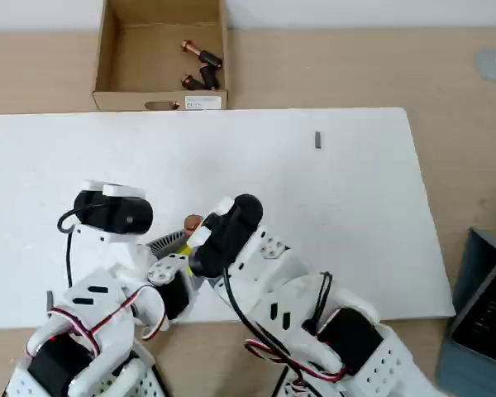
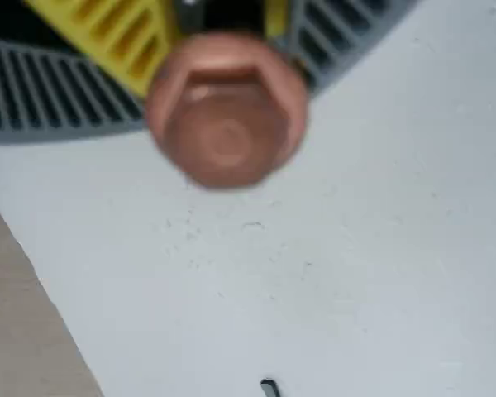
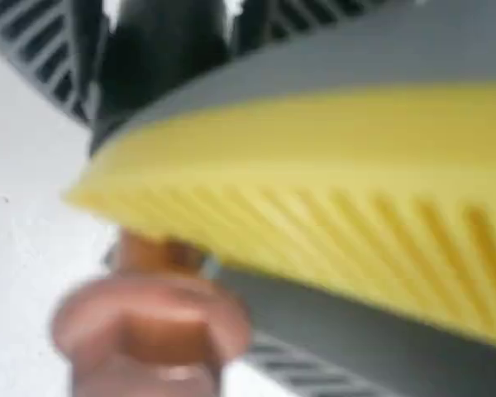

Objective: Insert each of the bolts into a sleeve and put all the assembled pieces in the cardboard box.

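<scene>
Both grippers meet over the white board's near left part. A copper bolt [image 1: 192, 222] sits between them, its hex head [image 2: 227, 116] large in the left wrist view. My left gripper is shut on the bolt [image 3: 149, 327], whose shaft is pinched between its yellow finger [image 3: 314, 182] and the grey one. My right gripper has grey ribbed fingers [image 2: 50, 91] shut on a dark sleeve [image 3: 161, 41] just behind the bolt. How far the bolt sits inside the sleeve is hidden. The cardboard box [image 1: 107, 58] stands at the far left and holds assembled pieces [image 1: 202, 66].
A small grey piece [image 1: 317, 140] lies alone on the white board [image 1: 355, 215] toward the far right. A grey device [image 1: 484, 306] sits off the board at the right edge. Bare wooden table [image 1: 446, 91] surrounds the board.
</scene>
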Robot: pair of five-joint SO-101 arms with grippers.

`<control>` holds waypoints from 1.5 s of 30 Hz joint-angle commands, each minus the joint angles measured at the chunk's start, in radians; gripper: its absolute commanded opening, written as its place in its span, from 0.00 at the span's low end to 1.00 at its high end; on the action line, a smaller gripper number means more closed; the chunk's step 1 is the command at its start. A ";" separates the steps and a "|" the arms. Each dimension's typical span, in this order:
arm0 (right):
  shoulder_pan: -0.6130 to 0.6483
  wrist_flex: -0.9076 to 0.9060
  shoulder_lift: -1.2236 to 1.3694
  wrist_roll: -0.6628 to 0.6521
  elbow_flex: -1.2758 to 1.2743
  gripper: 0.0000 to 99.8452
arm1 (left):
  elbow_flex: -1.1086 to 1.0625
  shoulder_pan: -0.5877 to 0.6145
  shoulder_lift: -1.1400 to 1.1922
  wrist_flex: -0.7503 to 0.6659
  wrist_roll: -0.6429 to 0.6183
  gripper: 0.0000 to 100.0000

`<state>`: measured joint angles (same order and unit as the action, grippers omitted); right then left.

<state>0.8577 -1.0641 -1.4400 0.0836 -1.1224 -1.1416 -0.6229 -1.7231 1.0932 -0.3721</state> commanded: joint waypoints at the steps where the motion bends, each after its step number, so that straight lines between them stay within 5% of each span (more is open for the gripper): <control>1: 0.001 0.029 -0.016 -0.002 0.077 0.01 | 0.034 0.064 0.001 0.018 0.012 0.10; 5: 0.001 0.028 -0.016 -0.002 0.073 0.01 | 0.086 0.135 0.007 0.020 0.043 0.17; 22: -0.004 0.021 -0.016 0.003 0.070 0.01 | 0.169 0.163 0.002 0.054 0.077 0.17; 27: -0.019 0.020 -0.016 0.005 0.073 0.01 | 0.203 0.276 0.001 0.044 0.169 0.00; 39: -0.282 -0.051 -0.008 0.015 0.077 0.01 | 0.023 0.690 0.001 0.049 0.396 0.00; 45: -0.332 -0.091 0.018 0.114 0.114 0.01 | -0.181 0.787 -0.001 0.051 0.459 0.00</control>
<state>0.5432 -1.1531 -1.4400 0.1649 -1.1101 -1.2536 0.1289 -1.7200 1.1454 0.0591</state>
